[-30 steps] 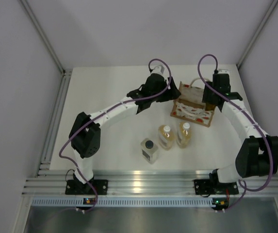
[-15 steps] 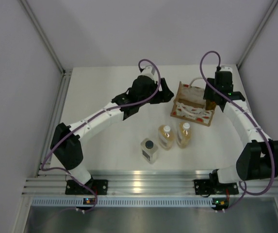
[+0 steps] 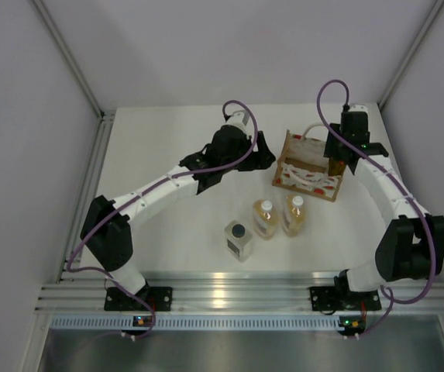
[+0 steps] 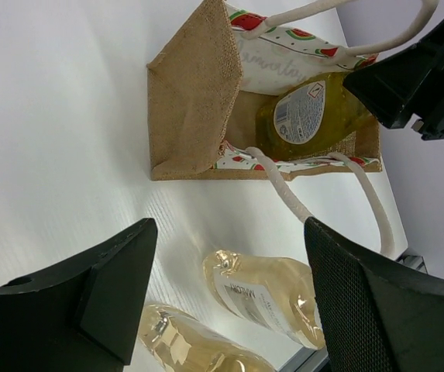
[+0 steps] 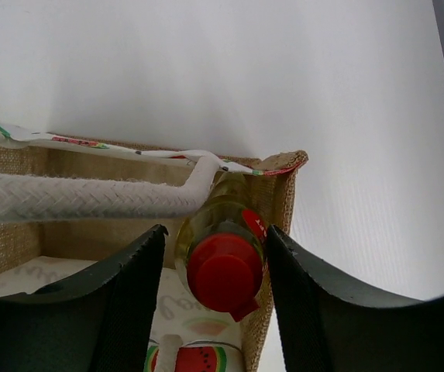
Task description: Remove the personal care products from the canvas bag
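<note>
The canvas bag (image 3: 305,175) stands at the back right of the table, its mouth open. A yellow bottle with a red cap (image 5: 223,271) stands inside its right end, also seen through the bag's mouth in the left wrist view (image 4: 312,114). My right gripper (image 5: 215,232) reaches into the bag with one finger on each side of that bottle; a thin gap still shows on the left. My left gripper (image 4: 229,229) hovers open and empty just left of the bag (image 4: 194,101). Two amber bottles (image 3: 265,218) (image 3: 294,214) and a square clear bottle (image 3: 239,239) stand on the table in front.
The bag's cream rope handles (image 5: 82,198) lie across its mouth beside the right fingers. Metal rails (image 3: 237,294) run along the near table edge. White walls close the table in at the back and sides.
My left gripper has drawn back a little to the left of the bag and opened wider. The right gripper's jaws have narrowed around the yellow bottle.
</note>
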Robot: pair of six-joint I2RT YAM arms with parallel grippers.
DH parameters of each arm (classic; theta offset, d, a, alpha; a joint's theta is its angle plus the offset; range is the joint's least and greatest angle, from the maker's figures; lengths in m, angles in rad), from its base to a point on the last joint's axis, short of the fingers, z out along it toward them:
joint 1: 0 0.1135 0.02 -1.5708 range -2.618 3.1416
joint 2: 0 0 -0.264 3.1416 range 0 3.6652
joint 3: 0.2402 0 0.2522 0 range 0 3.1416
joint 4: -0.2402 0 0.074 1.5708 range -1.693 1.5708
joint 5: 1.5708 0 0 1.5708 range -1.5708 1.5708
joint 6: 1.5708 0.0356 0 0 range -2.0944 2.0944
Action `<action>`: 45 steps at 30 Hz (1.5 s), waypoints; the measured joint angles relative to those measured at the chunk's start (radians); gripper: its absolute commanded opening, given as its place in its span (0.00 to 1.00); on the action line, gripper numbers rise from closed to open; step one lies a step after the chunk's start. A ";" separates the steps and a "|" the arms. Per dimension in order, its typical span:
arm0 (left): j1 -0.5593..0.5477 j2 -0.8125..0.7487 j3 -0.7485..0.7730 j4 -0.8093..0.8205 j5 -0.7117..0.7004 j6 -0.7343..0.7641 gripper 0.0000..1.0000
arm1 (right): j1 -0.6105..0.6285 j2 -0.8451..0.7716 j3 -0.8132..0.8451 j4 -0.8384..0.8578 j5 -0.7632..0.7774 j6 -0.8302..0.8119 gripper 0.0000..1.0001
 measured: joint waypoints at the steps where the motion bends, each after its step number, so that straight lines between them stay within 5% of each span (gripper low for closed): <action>1: 0.000 0.000 -0.003 0.000 0.000 0.000 0.81 | 0.000 0.003 0.000 0.000 0.000 0.000 0.53; 26: 0.000 0.000 -0.023 -0.004 0.003 0.019 0.81 | 0.000 0.073 -0.026 0.003 0.012 0.037 0.62; 29: 0.000 0.000 -0.023 -0.005 0.003 0.022 0.81 | 0.000 0.085 -0.027 0.004 0.015 0.042 0.57; 33: 0.000 0.000 -0.023 -0.005 0.002 0.022 0.81 | 0.001 0.090 -0.027 0.003 0.021 0.055 0.30; 39: 0.000 0.000 -0.023 -0.005 -0.002 0.022 0.81 | 0.008 0.090 -0.024 -0.001 0.031 0.064 0.02; 45: 0.000 0.000 -0.024 -0.007 -0.013 0.022 0.81 | 0.010 0.090 0.021 -0.053 0.026 0.080 0.00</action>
